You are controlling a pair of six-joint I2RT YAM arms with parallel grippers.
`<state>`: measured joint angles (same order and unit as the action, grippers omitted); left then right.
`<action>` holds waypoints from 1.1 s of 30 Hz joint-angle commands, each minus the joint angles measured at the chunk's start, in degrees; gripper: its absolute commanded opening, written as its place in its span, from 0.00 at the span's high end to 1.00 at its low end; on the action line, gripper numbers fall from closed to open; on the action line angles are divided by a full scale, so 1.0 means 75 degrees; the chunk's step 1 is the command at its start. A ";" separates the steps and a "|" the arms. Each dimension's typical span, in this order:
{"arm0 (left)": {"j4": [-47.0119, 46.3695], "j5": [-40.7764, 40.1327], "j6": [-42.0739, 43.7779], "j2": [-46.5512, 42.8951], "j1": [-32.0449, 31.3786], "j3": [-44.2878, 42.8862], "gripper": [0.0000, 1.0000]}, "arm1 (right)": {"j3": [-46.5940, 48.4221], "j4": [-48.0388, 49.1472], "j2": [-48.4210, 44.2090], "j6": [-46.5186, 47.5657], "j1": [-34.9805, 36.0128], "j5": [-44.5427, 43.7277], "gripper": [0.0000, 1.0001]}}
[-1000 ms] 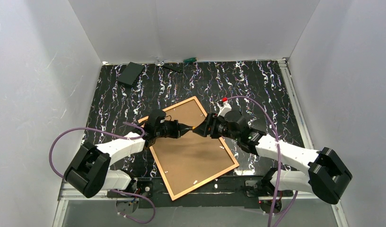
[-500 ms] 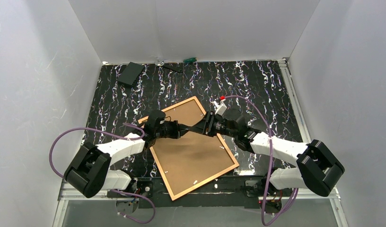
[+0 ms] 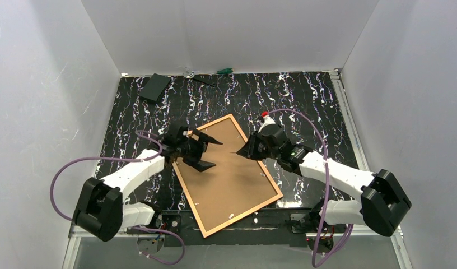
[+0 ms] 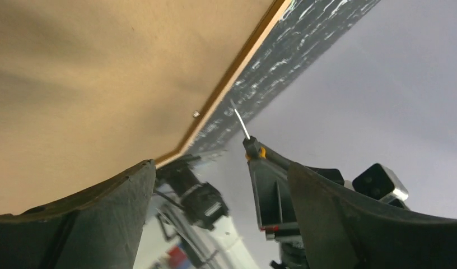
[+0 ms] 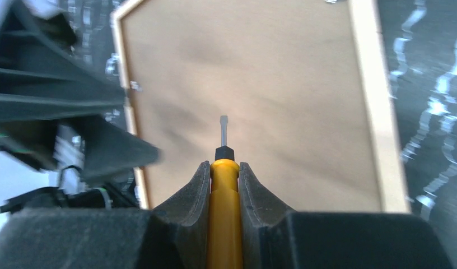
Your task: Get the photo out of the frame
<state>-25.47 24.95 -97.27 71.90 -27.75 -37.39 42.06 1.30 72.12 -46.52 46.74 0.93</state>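
Observation:
The frame [image 3: 244, 216] lies face down near the table's middle, its thin wooden rails around the photo's plain brown back [image 3: 232, 185]; the printed side is hidden. My right gripper [image 3: 246, 151] hovers over the board's right part, shut on a yellow-handled screwdriver [image 5: 224, 196] whose metal tip points across the brown back [image 5: 260, 84]. My left gripper [image 3: 209, 154] is over the board's left part, open and holding nothing. From the left wrist, the screwdriver [image 4: 243, 130] shows between my spread fingers [image 4: 75, 224], beyond the frame's rail [image 4: 237, 67].
A black box [image 3: 154, 87] sits at the back left corner, and a green-handled tool [image 3: 224, 71] lies against the back wall. White walls close in three sides. A small metal tab [image 4: 196, 114] sits at the frame's inner edge.
The two grippers met tip to tip over the board. My left gripper has opened and drawn back left. My right gripper has closed on the screwdriver and shifted slightly right.

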 commanded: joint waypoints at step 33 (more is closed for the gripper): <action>0.5319 -0.2772 0.6863 -0.0548 0.0914 0.0023 0.51 | 0.3462 -0.2928 0.2907 0.2751 -0.0024 -0.2993 0.99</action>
<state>10.76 6.07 -44.84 67.18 -21.10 -38.70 67.81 -23.73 94.50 -26.59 46.61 -19.00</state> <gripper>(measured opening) 0.506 0.242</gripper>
